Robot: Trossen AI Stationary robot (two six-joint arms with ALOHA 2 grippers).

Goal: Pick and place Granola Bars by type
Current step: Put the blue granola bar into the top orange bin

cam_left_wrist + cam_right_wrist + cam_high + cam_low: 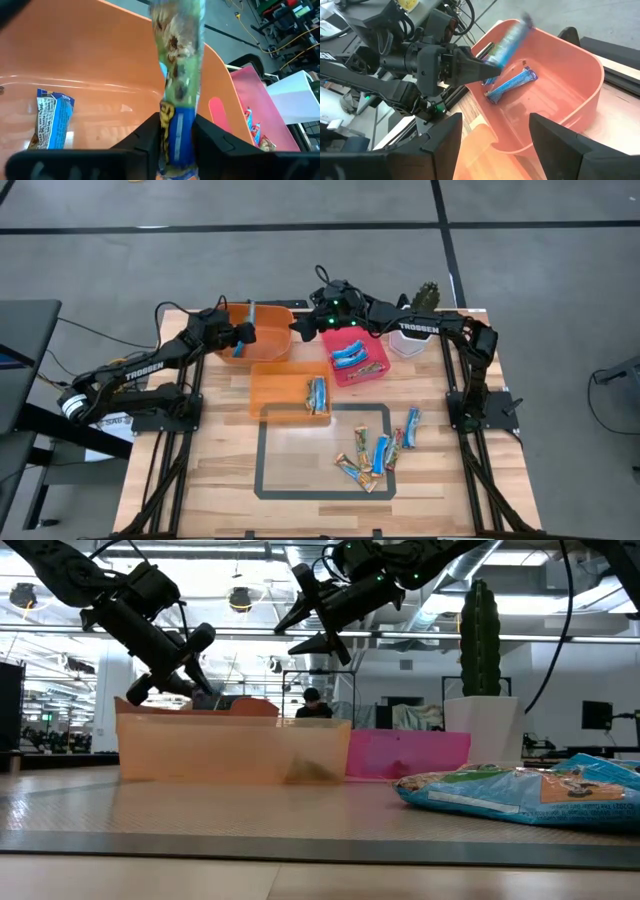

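My left gripper [245,336] is over the far orange bin [270,345], shut on a granola bar [177,65] with a blue and green wrapper. Another blue bar [50,122] lies flat on that bin's floor. My right gripper [303,325] hangs open and empty above the gap between that bin and the pink bin [372,375]. The pink bin holds blue bars [350,357]. A nearer orange bin [270,385] holds bars [317,395]. Several loose bars [372,458] lie on the table inside a taped rectangle. My left gripper pinches the bar's near end [176,137] between its two fingers [150,135]. The fingers come from the table's left, slanting down, and lie across the bar. The bar sticks out past the fingertips and upward [512,37], clear of the bin below.
A white pot with a cactus [412,338] stands at the far edge, right of the pink bin. One more bar [411,425] lies just right of the taped rectangle. My right arm reaches across above the pink bin. The table's near left part is bare wood [200,470].
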